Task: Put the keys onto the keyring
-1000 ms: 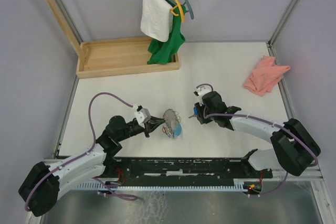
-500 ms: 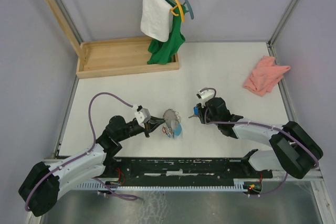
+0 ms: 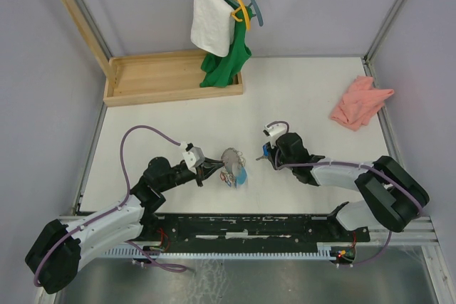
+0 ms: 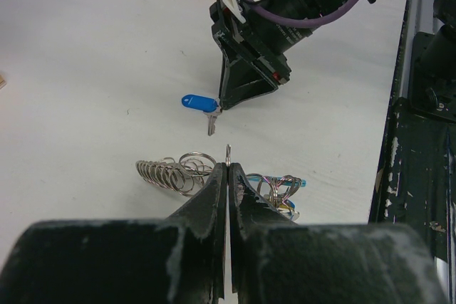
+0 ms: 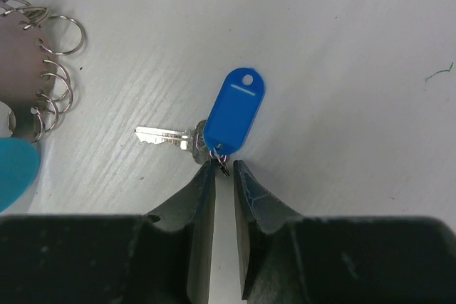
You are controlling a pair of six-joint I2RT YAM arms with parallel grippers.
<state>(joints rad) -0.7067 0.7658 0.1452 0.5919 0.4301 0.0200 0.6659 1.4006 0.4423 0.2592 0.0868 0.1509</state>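
Plainly, the blue key (image 5: 234, 108) lies flat on the table (image 5: 342, 48) near the middle. Its oval head points to the far side, its blade points left, and a small link sits at the near end of the head. The right gripper (image 5: 223, 169) has its two tips drawn close on either side of that link, with a thin gap showing. I cannot tell whether it already grips the link or only brackets it. To the left, well apart from the key, the keyring (image 4: 228, 152) stands upright, clenched edge-on between the tips of the left gripper (image 4: 228, 170). A bunch of rings (image 4: 174, 173) is attached to it, up off the table. I cannot pick out the red-headed key for certain in these views. To do this step well, the right tips should close squarely on the link rather than on the slick plastic head. The lift should be slow, so the blade hangs free and does not swing. The link should then come to the keyring's split in line with the ring's plane while the left grip holds firm, since a skewed approach would likely twist the thin ring out of the pinch.
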